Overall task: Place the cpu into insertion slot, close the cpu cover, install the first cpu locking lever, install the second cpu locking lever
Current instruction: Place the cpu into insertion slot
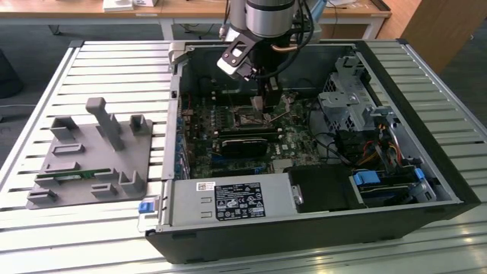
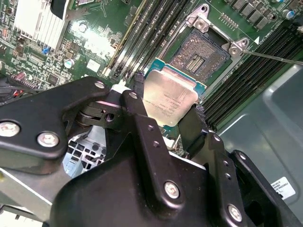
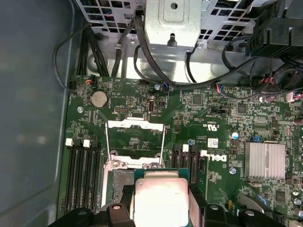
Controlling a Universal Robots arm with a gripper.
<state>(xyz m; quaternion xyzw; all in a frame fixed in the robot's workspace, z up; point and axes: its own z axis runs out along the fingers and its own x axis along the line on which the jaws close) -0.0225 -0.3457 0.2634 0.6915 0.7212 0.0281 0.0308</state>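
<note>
Gripper (image 2: 166, 98) clenched on cpu (image 2: 173, 102) edges. Chip tilted over slot (image 2: 199, 56), apparently unseated. In exterior view slot at 7 o'clock of gripper. Cover (image 3: 135, 141) open. Judged: insertion under way; cover, both levers undone.

Slatted metal table (image 1: 114, 63) carries open computer case (image 1: 304, 242), grey fixture (image 1: 80, 158)

A slatted metal table (image 1: 76, 245) stands before wooden desks (image 1: 198, 8) on a grey floor (image 1: 31, 34).
</note>
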